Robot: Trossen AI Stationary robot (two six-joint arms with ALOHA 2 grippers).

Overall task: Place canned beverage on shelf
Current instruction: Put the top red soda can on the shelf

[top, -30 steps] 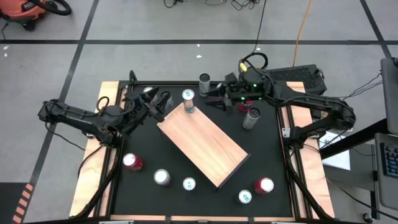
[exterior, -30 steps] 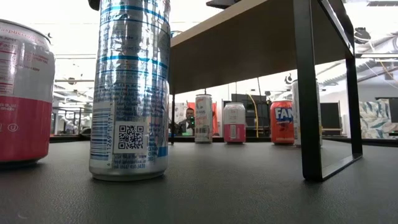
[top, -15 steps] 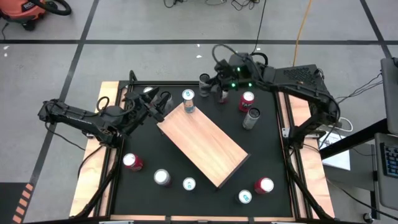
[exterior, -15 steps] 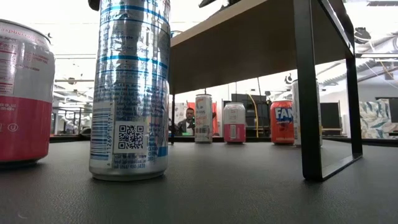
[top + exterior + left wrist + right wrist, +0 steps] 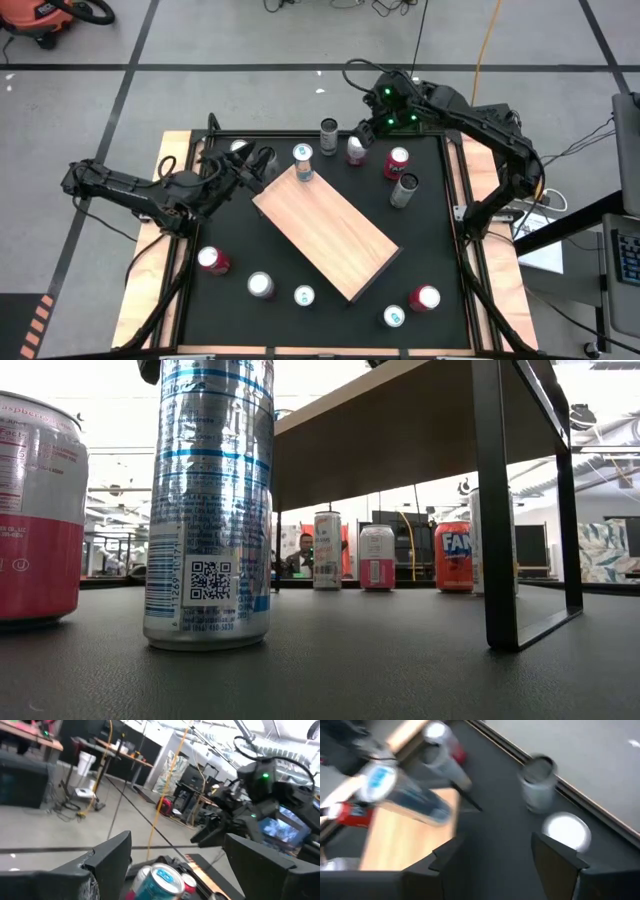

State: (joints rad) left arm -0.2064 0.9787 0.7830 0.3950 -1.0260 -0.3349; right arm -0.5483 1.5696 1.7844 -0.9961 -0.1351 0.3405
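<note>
We saw the shelf (image 5: 330, 238) standing in the middle of the worktop (image 5: 440, 250), turned on a diagonal, with its pale wood almost wholly bare. One blue-topped can (image 5: 303, 158) appeared to stand on the shelf's corner nearest the far edge of the worktop, so by our reckoning one placement was done.

And there was the left gripper (image 5: 260, 162), just beside that can on the side toward the worktop's left edge! Its jaws were spread wide and released. In its wrist view the can sat ahead of the gap between the fingers (image 5: 112, 852), gripped by nothing.

Over at the far edge, the right gripper (image 5: 366, 138) hovered above a white-topped can (image 5: 355, 150), with a grey can (image 5: 329, 132) just beside it and a red can (image 5: 397, 161) toward the right edge. Its jaws were parted and empty. The wrist view showed that white lid (image 5: 567, 831) near one finger, not between the two.

We judged this white-topped can to be the next candidate, though nothing was grasped yet.

Plenty was left. A dark can (image 5: 404, 188) waited near the right edge, and a row of cans (image 5: 304, 296) lined the near edge, all on the black worktop and none on the wood. The shelf had room for many more, so we put the job at an early stage.
</note>
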